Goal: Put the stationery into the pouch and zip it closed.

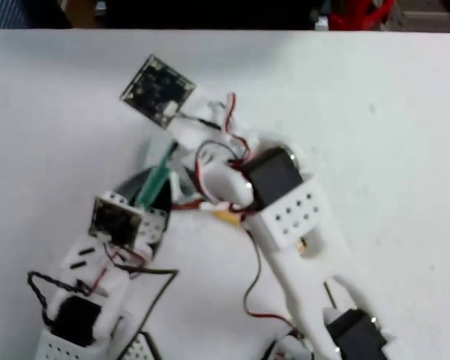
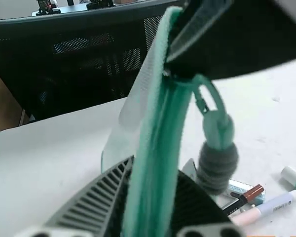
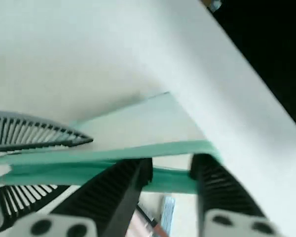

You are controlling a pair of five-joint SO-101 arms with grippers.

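Fabric pouch (image 2: 158, 148), translucent white with a green zip band: stands on edge between the two grippers, near the left-centre of the flat white table (image 1: 375, 112); reads from above as a thin green strip.

Left gripper (image 2: 155, 170), grey ribbed fingers: clamped on the pouch along the green zip band, one finger on each side of it.

Right gripper (image 3: 170, 165), black ribbed fingers: fingers spread with a clear gap, green edge of the pouch lying across their tips; sits at the far end of the pouch from the left gripper. Cannot tell whether the fingers press on the fabric.

Zip pull (image 2: 217, 165), green cord loop ending in a round grey bead: hangs from the zip band near the right gripper's end, bead dangling beside the left gripper's finger.

Stationery, loose on the table beside the pouch, outside it:
- white-barrelled marker (image 2: 269, 205), lying flat;
- dark pen with brown cap (image 2: 246, 193), just beside the marker;
- white item with green tip (image 2: 295, 178), cut by the frame edge, kind not legible;
- pale blue flat piece (image 2: 237, 186), partly behind the bead.

Black mesh panel (image 2: 64, 64): stands beyond the far table edge.
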